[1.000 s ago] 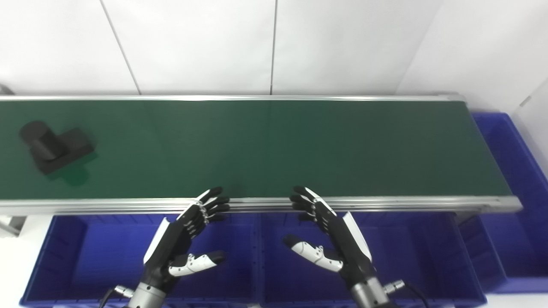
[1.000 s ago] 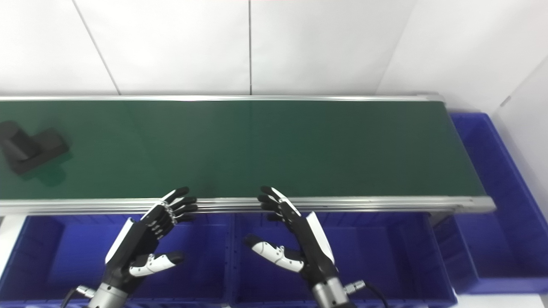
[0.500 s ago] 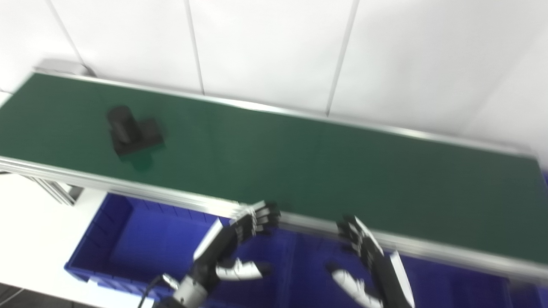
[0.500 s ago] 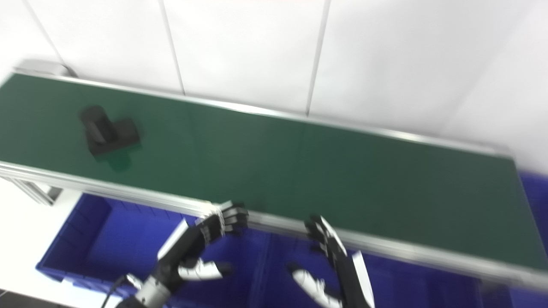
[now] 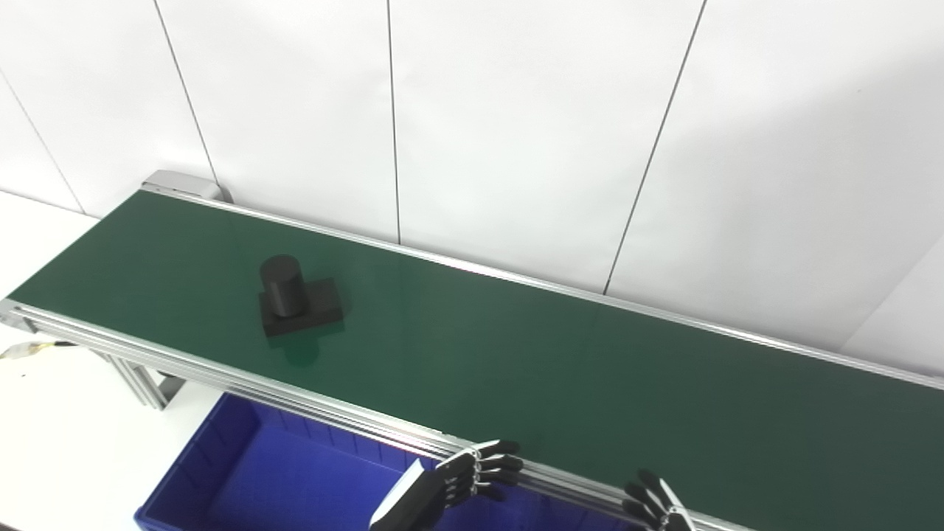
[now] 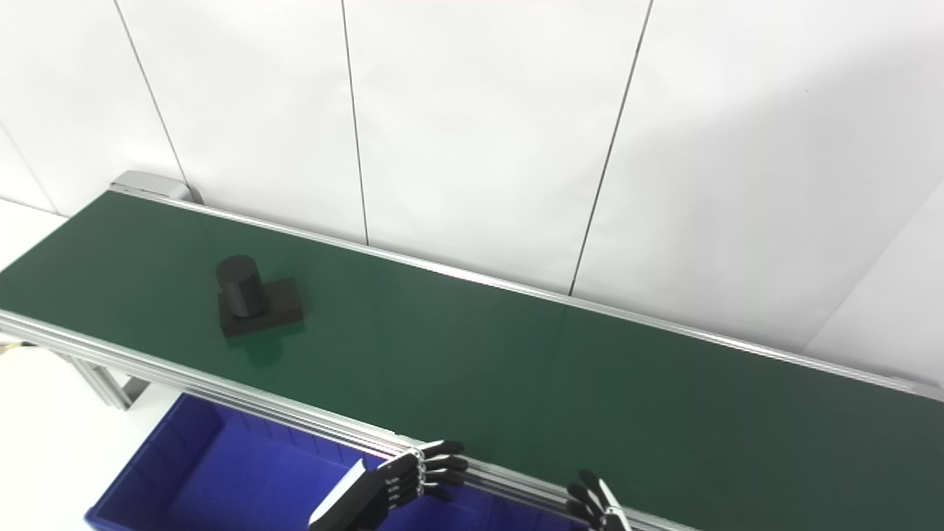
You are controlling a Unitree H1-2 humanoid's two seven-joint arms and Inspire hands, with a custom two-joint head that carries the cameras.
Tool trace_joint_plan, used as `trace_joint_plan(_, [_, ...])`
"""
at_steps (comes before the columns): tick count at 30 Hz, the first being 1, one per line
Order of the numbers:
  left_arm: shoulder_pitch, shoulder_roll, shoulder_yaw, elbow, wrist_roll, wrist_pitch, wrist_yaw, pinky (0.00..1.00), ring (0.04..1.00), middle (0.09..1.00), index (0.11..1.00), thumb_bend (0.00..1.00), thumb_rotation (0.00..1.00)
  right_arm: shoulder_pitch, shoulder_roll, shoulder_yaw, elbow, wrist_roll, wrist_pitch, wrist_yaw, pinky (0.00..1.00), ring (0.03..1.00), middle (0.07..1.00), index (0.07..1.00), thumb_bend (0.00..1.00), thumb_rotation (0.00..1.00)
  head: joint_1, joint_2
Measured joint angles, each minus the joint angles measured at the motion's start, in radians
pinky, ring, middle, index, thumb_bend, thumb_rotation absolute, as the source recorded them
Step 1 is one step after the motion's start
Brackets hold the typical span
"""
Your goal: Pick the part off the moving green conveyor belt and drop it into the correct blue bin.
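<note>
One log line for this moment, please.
part: black part on green conveyor belt, ungrasped | left robot hand: open | right robot hand: open | blue bin: nothing visible inside

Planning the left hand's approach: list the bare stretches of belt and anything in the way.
The green belt is bare from the black part rightward to the picture edge, and left of it too. The left hand and right hand crowd only the near rail.

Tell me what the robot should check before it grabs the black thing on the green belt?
1. Black part on the green belt, upright, nothing touching it: ok.
2. Left hand empty, fingers apart: ok.
3. Right hand ready: cannot tell, mostly out of view.
4. Hands near the part: not ok, both sit at the belt's near rail, well to the part's right.
5. Blue bin under the near rail, nothing seen inside: ok.
6. Which bin is correct: cannot tell.
</note>
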Motion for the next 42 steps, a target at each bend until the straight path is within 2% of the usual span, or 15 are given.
trace_joint_plan(7, [-0.015,-0.009,-0.007,0.033,0.005,-0.003,0.01,0.7,0.766,0.802,0.837,0.95,0.42,-0.004,-0.004,-0.004,-0.022,0.005,-0.001,0.001,0.72,0.816,0.839,0.905,0.5,0.53,0.011,-0.017])
trace_joint_plan(11, [-0.02,-0.013,-0.014,0.041,0.006,-0.008,0.014,0.7,0.766,0.806,0.84,0.94,0.41,-0.007,-0.009,-0.004,-0.073,0.004,-0.002,0.006,0.68,0.788,0.819,0.889,0.5,0.51,0.017,-0.026])
trace_joint_plan(16, [-0.031,-0.014,-0.019,0.065,0.006,-0.014,0.015,0.69,0.765,0.807,0.838,0.94,0.41,-0.03,-0.013,-0.004,-0.139,-0.005,-0.002,0.011,0.65,0.758,0.804,0.871,0.51,0.56,0.026,-0.031])
trace_joint_plan(20, [-0.032,-0.015,-0.021,0.067,0.006,-0.017,0.016,0.69,0.761,0.806,0.838,0.95,0.4,-0.059,-0.025,-0.006,-0.204,-0.004,-0.002,0.025,0.63,0.753,0.797,0.848,0.49,0.56,0.028,-0.031])
trace_joint_plan(23, [-0.034,-0.016,-0.021,0.068,0.006,-0.017,0.016,0.69,0.761,0.805,0.839,0.95,0.4,-0.093,-0.03,-0.009,-0.24,-0.003,0.005,0.042,0.65,0.767,0.808,0.843,0.51,0.58,0.028,-0.031])
trace_joint_plan(28, [-0.036,-0.019,-0.023,0.069,0.012,-0.017,0.017,0.69,0.76,0.805,0.843,0.95,0.41,-0.158,-0.032,-0.017,-0.286,-0.009,0.076,0.075,0.65,0.796,0.835,0.849,0.58,0.6,0.029,-0.029])
trace_joint_plan(34, [-0.044,-0.024,-0.023,0.075,0.024,-0.017,0.026,0.69,0.76,0.806,0.844,0.94,0.4,-0.28,-0.04,-0.024,-0.291,-0.012,0.154,0.113,0.62,0.769,0.819,0.836,0.65,0.6,0.031,-0.029])
trace_joint_plan(38, [-0.046,-0.026,-0.025,0.08,0.024,-0.017,0.027,0.69,0.761,0.806,0.845,0.95,0.4,-0.345,-0.041,-0.023,-0.279,-0.039,0.173,0.126,0.58,0.755,0.81,0.828,0.62,0.51,0.029,-0.029])
trace_joint_plan(42, [-0.048,-0.026,-0.025,0.083,0.025,-0.017,0.035,0.69,0.762,0.807,0.847,0.95,0.4,-0.401,-0.042,-0.016,-0.255,-0.082,0.212,0.139,0.58,0.76,0.811,0.827,0.61,0.47,0.029,-0.029])
